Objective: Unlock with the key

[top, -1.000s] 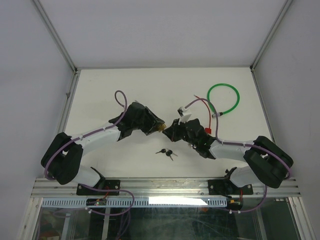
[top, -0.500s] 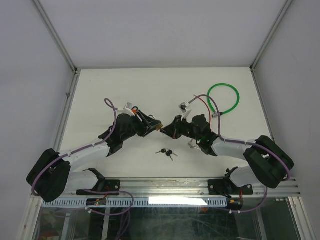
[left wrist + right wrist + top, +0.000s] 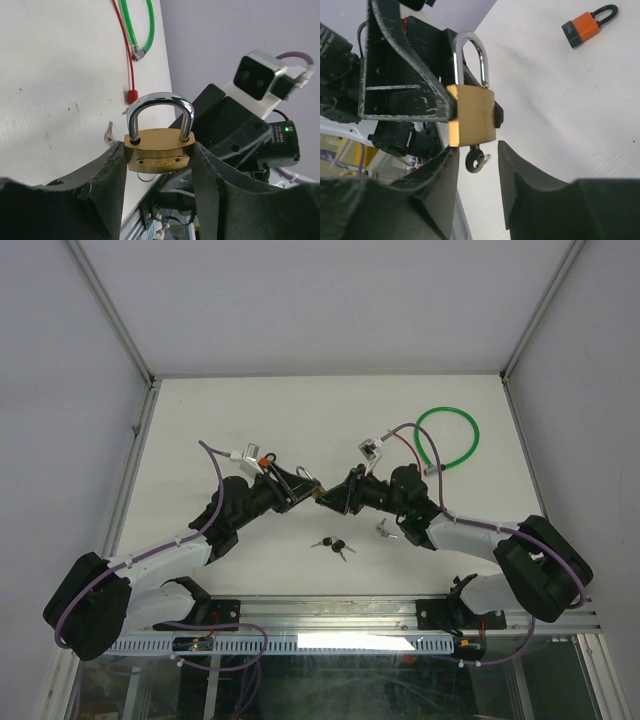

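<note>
Right gripper (image 3: 477, 148) flanks the padlock's (image 3: 470, 116) key (image 3: 475, 161) with gaps.

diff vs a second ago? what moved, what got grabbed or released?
The right pincer opened and let go of the key, which stays stuck in the underside of the brass padlock. The left arm swung its elbow back toward the near-left corner. The shackle is popped open. Unchanged: left pincer grips the padlock; spare keys and green cable lie where they were.
</note>
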Motion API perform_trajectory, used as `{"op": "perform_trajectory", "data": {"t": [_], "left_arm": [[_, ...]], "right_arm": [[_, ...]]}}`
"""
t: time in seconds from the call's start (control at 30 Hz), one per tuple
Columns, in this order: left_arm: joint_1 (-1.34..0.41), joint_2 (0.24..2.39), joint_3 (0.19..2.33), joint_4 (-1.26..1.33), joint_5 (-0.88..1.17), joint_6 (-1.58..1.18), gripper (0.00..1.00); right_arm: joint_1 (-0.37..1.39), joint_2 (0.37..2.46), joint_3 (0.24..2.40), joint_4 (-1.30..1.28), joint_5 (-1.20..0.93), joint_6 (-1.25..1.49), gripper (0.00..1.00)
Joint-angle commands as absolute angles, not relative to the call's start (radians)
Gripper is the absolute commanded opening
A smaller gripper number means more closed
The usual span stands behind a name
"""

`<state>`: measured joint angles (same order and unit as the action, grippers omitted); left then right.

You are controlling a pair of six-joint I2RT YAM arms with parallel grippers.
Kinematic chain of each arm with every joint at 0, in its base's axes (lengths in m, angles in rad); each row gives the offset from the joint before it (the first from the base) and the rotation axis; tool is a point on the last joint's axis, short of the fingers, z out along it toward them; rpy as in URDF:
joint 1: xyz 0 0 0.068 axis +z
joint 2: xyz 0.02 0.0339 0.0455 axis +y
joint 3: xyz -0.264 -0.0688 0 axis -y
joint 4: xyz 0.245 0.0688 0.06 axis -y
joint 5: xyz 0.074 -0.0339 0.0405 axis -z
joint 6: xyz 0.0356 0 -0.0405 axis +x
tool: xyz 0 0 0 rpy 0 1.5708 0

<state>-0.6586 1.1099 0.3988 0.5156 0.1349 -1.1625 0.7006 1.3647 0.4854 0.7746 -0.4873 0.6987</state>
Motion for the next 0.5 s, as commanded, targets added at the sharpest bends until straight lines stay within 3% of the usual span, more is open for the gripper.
{"op": "perform_trajectory", "data": {"t": [0.0,0.2,0.47], "left_arm": [[-0.650,1.091,0.451,0.515,0.212,-1.158,0.00],[-0.648,1.109,0.487,0.429,0.199,-1.194,0.00],[-0.649,1.103,0.508,0.416,0.222,-1.238,0.00]], "right_arm": [[0.709,1.264,0.512,0.737,-0.484,0.535,0.46],[0.748,1.228,0.512,0.682,-0.408,0.363,0.59],[0.815,1.303,0.524,0.696,-0.288,0.231,0.60]]}}
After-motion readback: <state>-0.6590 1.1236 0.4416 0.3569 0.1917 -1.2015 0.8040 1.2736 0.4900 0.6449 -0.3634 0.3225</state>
